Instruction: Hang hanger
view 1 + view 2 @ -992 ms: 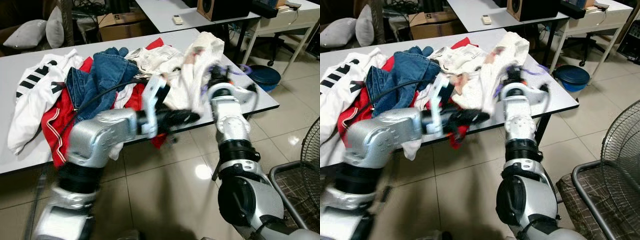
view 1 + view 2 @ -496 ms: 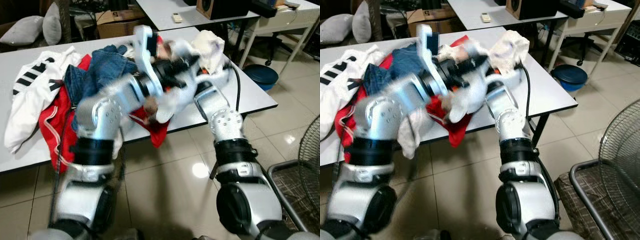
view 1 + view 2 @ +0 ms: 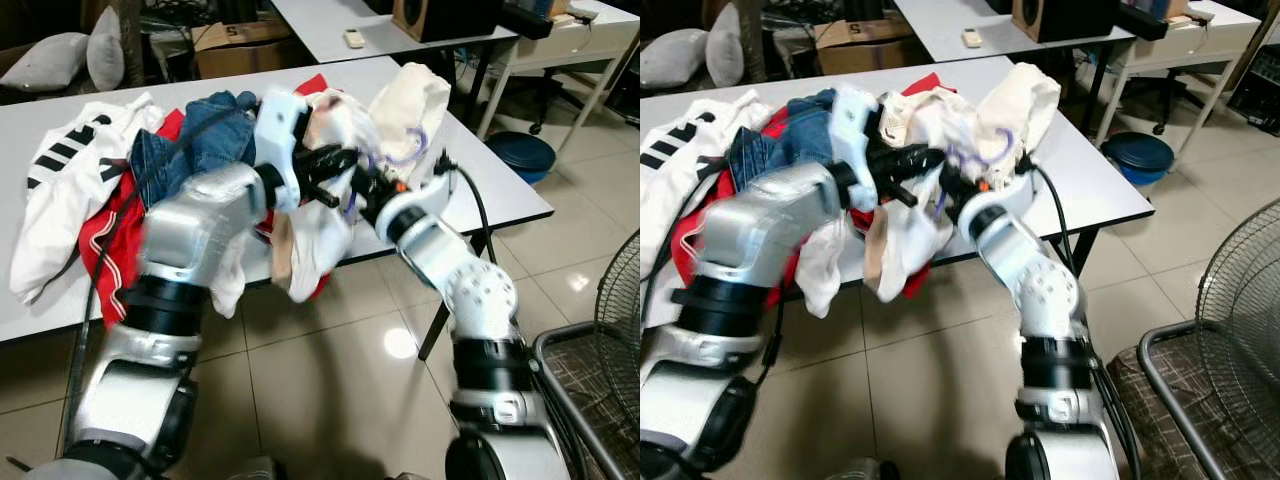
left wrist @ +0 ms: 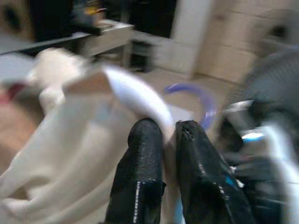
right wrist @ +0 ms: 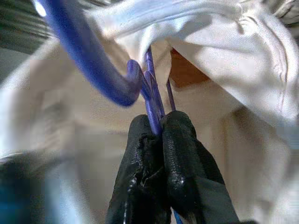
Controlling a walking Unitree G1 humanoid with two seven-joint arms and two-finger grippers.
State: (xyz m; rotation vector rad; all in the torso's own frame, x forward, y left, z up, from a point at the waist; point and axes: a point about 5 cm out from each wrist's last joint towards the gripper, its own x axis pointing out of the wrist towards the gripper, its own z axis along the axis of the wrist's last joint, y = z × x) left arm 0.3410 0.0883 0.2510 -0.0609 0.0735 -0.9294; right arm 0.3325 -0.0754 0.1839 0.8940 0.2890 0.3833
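Observation:
A purple hanger [image 5: 88, 56] sits inside a cream-white garment [image 3: 410, 100] that is lifted over the right end of the white table [image 3: 500, 190]. My right gripper [image 5: 156, 123] is shut on the hanger's thin neck just below the hook. The hook's purple loop [image 3: 405, 155] pokes out of the cloth. My left gripper [image 4: 169, 128] is shut on a fold of the same garment [image 4: 70, 140], close beside the right gripper [image 3: 365, 185]. The garment's lower part [image 3: 310, 240] hangs past the table's front edge.
A heap of clothes covers the table: blue jeans [image 3: 200, 145], a red garment [image 3: 110, 240], a white top with black stripes [image 3: 70, 180]. A blue bin [image 3: 530, 150] stands behind the table's right end. A fan [image 3: 620, 310] and a metal frame [image 3: 590, 400] are at right.
My left arm rose from the table's front edge, swung over the pile, and now grips the garment. My right arm bent inward toward it, bringing hanger and garment to the middle.

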